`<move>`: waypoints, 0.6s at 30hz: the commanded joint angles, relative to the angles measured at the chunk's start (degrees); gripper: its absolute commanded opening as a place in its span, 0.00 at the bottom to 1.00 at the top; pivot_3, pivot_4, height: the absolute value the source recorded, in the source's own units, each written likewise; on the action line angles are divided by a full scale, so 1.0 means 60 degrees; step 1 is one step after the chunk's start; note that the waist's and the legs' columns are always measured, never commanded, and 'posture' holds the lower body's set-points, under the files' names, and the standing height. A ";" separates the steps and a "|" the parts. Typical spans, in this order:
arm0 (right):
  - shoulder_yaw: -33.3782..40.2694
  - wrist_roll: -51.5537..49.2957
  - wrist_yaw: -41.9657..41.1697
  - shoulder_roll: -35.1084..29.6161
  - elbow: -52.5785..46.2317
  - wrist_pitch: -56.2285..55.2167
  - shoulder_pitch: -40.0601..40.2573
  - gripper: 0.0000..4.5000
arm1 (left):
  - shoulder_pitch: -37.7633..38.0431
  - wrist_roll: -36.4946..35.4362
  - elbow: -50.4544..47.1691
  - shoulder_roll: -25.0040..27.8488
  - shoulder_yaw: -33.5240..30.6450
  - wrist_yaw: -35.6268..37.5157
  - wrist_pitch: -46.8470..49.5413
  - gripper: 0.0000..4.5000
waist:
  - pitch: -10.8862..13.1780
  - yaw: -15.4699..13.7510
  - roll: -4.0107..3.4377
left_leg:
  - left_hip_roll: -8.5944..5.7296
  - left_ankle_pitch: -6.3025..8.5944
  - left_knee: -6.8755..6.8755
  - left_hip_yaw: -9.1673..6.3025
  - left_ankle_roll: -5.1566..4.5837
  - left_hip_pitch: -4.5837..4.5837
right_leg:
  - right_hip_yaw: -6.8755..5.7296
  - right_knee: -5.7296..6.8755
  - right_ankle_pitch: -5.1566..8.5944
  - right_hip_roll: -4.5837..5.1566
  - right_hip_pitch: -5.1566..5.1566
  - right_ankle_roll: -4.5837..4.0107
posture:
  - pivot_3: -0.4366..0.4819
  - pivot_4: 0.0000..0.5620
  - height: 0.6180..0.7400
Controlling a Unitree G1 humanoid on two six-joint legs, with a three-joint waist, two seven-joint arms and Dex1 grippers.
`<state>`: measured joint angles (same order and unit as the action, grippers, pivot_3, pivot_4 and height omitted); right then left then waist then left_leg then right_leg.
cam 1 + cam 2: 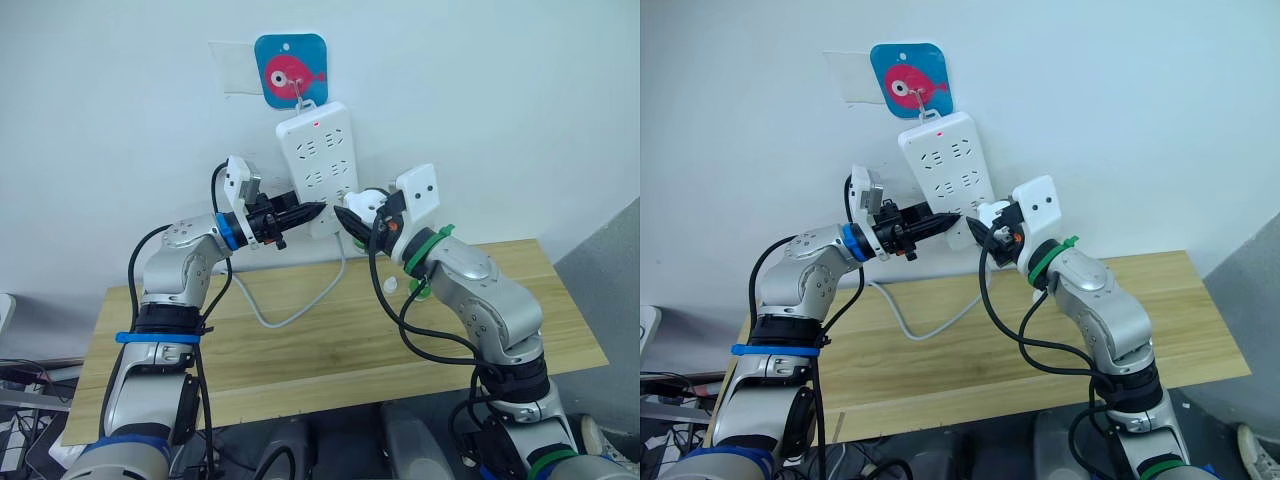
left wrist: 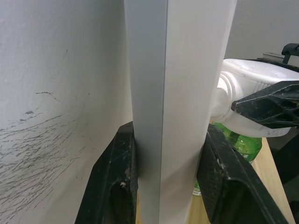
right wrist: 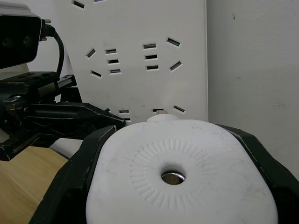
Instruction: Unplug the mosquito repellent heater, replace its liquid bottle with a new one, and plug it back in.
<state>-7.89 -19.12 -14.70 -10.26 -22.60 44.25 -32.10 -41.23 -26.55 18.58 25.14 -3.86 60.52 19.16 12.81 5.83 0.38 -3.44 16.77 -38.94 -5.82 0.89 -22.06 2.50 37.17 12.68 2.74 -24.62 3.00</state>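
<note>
My left fingers (image 2: pixel 117 182) pinch the power strip's (image 1: pixel 320 165) lower edge; right fingers (image 3: pixel 74 182) clamp the mosquito repellent heater (image 3: pixel 182 172), its plug hidden.

Power strip (image 1: pixel 320 165) hangs on wall, centre frame, under fish hook (image 1: pixel 291 70). Left gripper (image 1: pixel 312 211) clamps its lower edge; right gripper (image 1: pixel 348 218) holds mosquito repellent heater (image 3: pixel 182 172) against its face, tips nearly meeting: small gap between them. Cable (image 1: pixel 300 305) loops across table (image 1: pixel 300 350) at centre. Open tabletop at lower left and right.

Silver arms, black cables; blue band left, green right.
</note>
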 commanded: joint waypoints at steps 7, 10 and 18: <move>-0.0182 0.0476 0.0131 0.0020 -0.0089 -0.0084 -0.0486 0.67 | -0.0119 -0.0018 -0.0454 0.0016 -0.0024 0.0037 -0.0110 0.29 | 0.0000 0.0003 0.0000 | 0.0000 0.0000 0.0000 0.0001 0.0000 0.0001 | 0.0000 0.0003 0.0000 0.0000 0.0000 0.0000 | 0.30 0.35 1.00; -0.0282 0.0626 0.0197 0.0074 -0.0043 0.0048 -0.0572 0.67 | -0.0081 -0.0024 -0.0593 -0.0024 -0.0011 -0.0016 -0.0066 0.29 | 0.0000 -0.0001 0.0000 | 0.0000 -0.0001 0.0000 -0.0002 0.0002 0.0000 | -0.0002 0.0004 0.0000 0.0000 0.0000 0.0000 | 0.30 0.35 1.00; -0.0420 0.0801 0.0566 0.0393 -0.0045 0.0523 -0.0732 0.67 | 0.0021 -0.0052 -0.0905 -0.0139 -0.0015 -0.0229 0.0056 0.29 | 0.0000 0.0003 0.0000 | 0.0000 -0.0003 0.0000 0.0000 0.0004 0.0002 | 0.0001 0.0012 0.0000 0.0003 -0.0003 -0.0001 | 0.31 0.36 1.00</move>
<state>-10.24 -15.24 -12.67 -8.79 -22.16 47.05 -34.78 -40.55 -25.57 16.81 25.07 -4.18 58.84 19.49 12.81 5.85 0.37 -3.44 16.75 -38.94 -5.82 0.91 -22.05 2.50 37.24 12.67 2.76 -24.64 3.00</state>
